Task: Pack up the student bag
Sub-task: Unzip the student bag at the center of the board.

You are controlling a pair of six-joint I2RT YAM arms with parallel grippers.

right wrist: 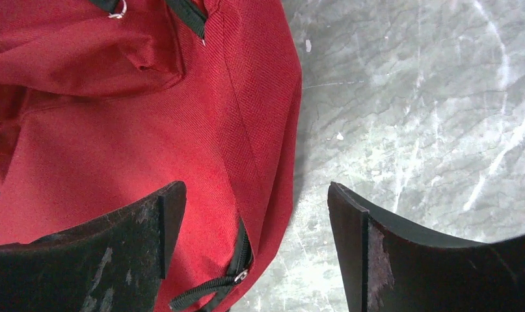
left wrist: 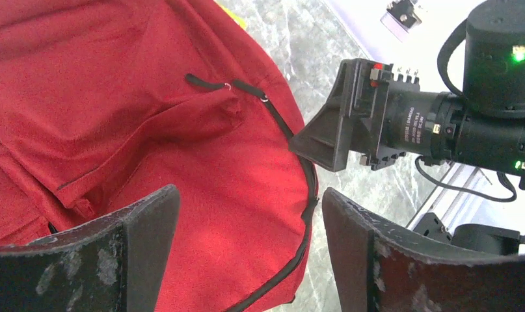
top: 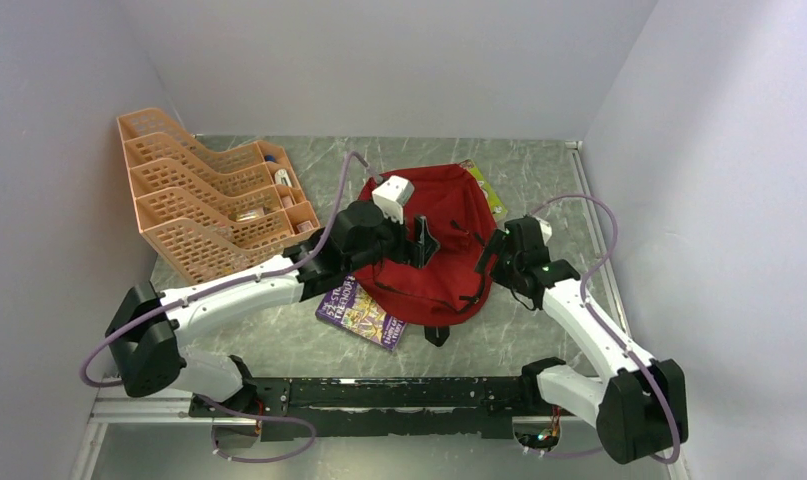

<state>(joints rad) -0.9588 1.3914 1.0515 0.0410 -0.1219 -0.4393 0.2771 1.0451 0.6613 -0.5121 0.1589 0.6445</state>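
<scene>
The student bag (top: 441, 235) is a red fabric backpack lying flat mid-table, with black zippers and a black strap end at its near edge. My left gripper (top: 422, 243) hovers over the bag's middle, open and empty; in the left wrist view (left wrist: 250, 201) red fabric and a black zipper line (left wrist: 306, 214) lie between its jaws. My right gripper (top: 492, 256) is at the bag's right edge, open and empty; in the right wrist view (right wrist: 254, 195) its jaws straddle the bag's edge, with a black zipper pull (right wrist: 207, 286) between them. The bag's inside is hidden.
A purple picture book (top: 364, 313) lies partly under the bag's near left edge. A green-yellow flat item (top: 489, 190) sticks out at the bag's far right. An orange plastic tray rack (top: 209, 200) holding small items stands at the back left. Walls enclose the table on three sides.
</scene>
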